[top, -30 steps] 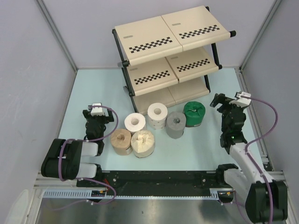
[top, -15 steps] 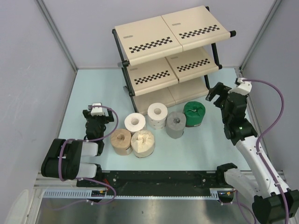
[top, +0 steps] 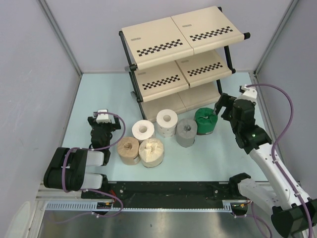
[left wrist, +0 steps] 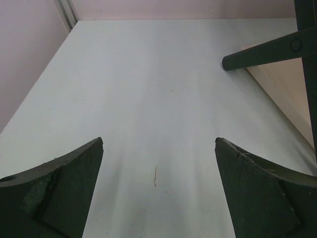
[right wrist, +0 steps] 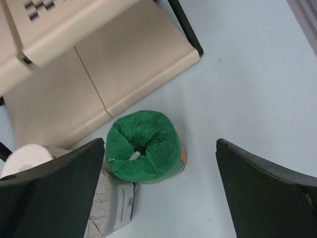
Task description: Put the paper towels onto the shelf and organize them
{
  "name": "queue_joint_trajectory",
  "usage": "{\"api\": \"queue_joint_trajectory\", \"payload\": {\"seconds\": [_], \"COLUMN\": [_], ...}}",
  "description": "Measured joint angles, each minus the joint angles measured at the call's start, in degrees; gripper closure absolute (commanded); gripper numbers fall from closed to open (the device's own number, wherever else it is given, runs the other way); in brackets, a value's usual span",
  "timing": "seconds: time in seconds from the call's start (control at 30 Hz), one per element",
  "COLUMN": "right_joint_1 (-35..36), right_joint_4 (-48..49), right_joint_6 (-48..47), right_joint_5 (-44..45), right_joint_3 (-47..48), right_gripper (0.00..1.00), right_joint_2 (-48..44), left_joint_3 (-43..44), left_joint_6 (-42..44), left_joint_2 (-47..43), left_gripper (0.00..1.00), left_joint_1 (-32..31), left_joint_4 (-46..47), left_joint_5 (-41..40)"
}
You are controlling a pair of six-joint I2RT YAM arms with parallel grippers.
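All 6 paper towels stand on end on the pale surface (top: 99, 99), in front of the shelf (top: 183, 54), and none sits on a tier. The shelf stands at the far side, its 3 cream tiers, the upper 2 with checkered strips, stepping down toward the arms on a black frame.

The green roll (top: 205, 120) is the farthest right and stands just beside the front edge of the bottom tier, centre hole up. The grey roll (top: 186, 132) touches its left side. Left of that comes the far white roll (top: 167, 122), then the near white roll (top: 143, 131), so the 4 make a loose row. In front of this row the tan-brown roll (top: 128, 150) and the cream roll (top: 151, 152) stand side by side, touching each other.

The right pincer (right wrist: 159, 144) hangs above the green roll with its jaws spread wide, gripping nothing. In the right wrist view the roll shows in the gap, nearer the left jaw. Part of the grey roll and a white roll show at the lower left.

The left pincer (left wrist: 158, 144) sits low at the left of the surface, left of the near rolls and well apart from the shelf. Its jaws are wide apart and empty. The left wrist view shows only bare surface between them, with a black foot of the shelf frame at the upper right.
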Motion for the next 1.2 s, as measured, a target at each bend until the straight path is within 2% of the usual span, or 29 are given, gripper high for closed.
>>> {"api": "queue_joint_trajectory", "payload": {"seconds": [0.2,0.63,0.83,1.2], "right_joint_1": [0.11,0.39,0.37,-0.02], "right_joint_4": [-2.75,-2.91,-3.06,-3.61], "right_joint_6": [-0.04,-3.69,-3.91,-1.86], "right_joint_5": [-2.67,-17.16,-16.72,-9.38], "right_joint_3": [0.00,0.02,0.02,0.02], "right_gripper": [0.00,0.00,0.00,0.00], "right_joint_2": [3.63,9.57,11.43,14.49], "left_joint_3": [0.00,0.00,0.00,0.00], "left_joint_6": [0.00,0.02,0.00,0.02], "left_joint_2": [0.00,0.00,0.00,0.00], "left_gripper": [0.00,0.00,0.00,0.00], "left_joint_1": [0.00,0.00,0.00,0.00], "left_joint_4": [0.00,0.00,0.00,0.00], "left_joint_5": [0.00,0.00,0.00,0.00]}}
